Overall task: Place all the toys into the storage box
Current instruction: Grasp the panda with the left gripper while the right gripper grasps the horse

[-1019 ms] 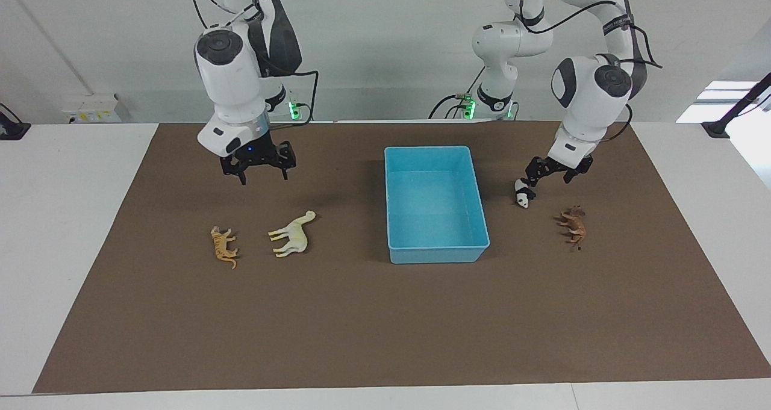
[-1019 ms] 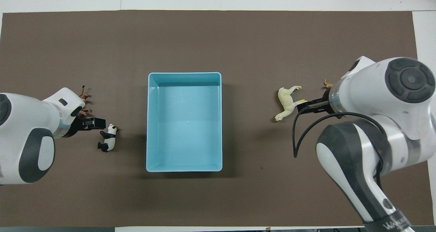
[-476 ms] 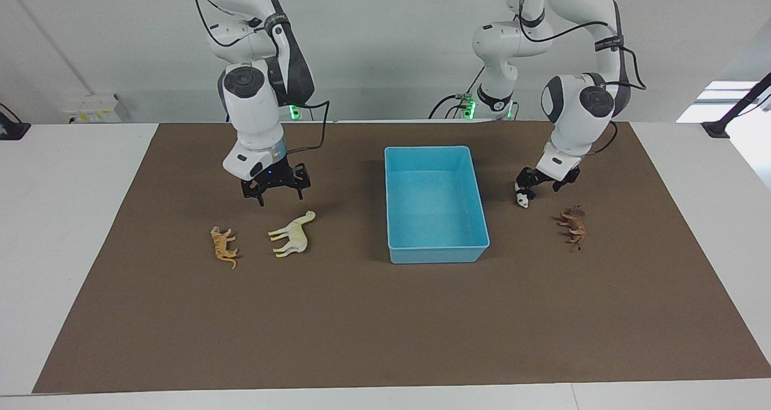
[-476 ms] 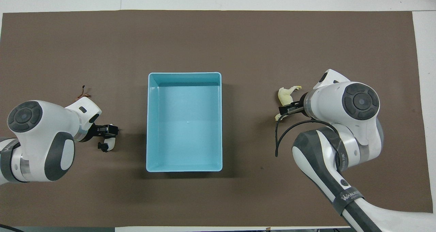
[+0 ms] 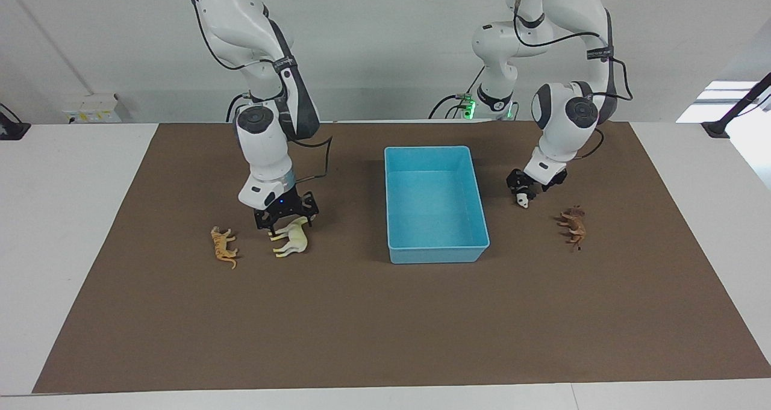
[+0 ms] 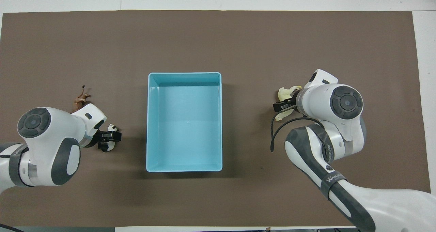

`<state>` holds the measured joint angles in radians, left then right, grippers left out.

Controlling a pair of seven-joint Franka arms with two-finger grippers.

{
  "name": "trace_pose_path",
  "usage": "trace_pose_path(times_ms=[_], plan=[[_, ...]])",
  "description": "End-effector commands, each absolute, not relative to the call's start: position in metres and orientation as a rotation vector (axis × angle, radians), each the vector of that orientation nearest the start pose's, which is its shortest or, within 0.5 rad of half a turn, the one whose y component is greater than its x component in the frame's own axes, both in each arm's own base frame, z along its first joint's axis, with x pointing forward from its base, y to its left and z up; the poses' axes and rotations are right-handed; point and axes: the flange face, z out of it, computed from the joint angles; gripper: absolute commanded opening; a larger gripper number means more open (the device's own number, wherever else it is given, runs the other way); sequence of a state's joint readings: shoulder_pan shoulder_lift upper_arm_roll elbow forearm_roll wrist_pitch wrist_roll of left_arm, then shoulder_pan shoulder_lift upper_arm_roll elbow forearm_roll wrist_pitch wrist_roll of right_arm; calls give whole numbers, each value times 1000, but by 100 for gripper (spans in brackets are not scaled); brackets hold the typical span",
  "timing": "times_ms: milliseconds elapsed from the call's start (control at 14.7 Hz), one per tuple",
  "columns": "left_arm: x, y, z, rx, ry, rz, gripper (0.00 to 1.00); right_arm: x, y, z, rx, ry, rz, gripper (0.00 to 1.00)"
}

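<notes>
At the right arm's end of the brown mat (image 5: 361, 326), the orange striped tiger (image 5: 223, 247) lies on its side, untouched. Just beside it, toward the box, the cream-white camel (image 5: 291, 236) also lies on its side. The right gripper (image 5: 284, 216) is down at the camel's neck and back, its fingers spread to either side of the body; whether they touch it cannot be told. In the overhead view the same gripper (image 6: 282, 106) covers the middle of the camel (image 6: 284, 93), with head and hindquarters showing past it.

The light-blue storage box (image 5: 435, 254) sits on the middle of the mat with no toys in it; its rim (image 6: 184, 74) shows all round from above.

At the left arm's end, the left gripper (image 5: 523, 187) is low over the black-and-white panda (image 5: 523, 200), which is close beside the box. From above, this gripper (image 6: 109, 136) straddles the panda (image 6: 108, 147). Its jaws are spread, not pinching.

The brown lion (image 5: 573, 227) lies farther from the robots than the panda, nearer the mat's end, apart from the gripper
</notes>
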<state>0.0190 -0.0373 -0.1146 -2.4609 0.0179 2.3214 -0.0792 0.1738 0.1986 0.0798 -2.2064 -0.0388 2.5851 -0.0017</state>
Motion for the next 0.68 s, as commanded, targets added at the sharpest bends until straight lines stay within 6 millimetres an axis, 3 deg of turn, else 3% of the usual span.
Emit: trace_pose_path(times_ms=[0, 340, 408, 476, 544, 612], plan=[[447, -49, 300, -3101, 77, 139, 100, 553, 146, 294, -3071, -465, -291, 100], [440, -49, 294, -3098, 74, 160, 100, 552, 146, 282, -3070, -467, -283, 100], [439, -49, 295, -3098, 72, 157, 94, 552, 145, 281, -3070, -467, -286, 92], [438, -48, 293, -3097, 60, 164, 82, 552, 145, 281, -3069, -470, -286, 66], [438, -49, 294, -3096, 41, 161, 70, 552, 145, 281, -3070, -467, -283, 23], [438, -50, 294, -3096, 36, 161, 60, 552, 145, 282, -3070, -467, -286, 0]])
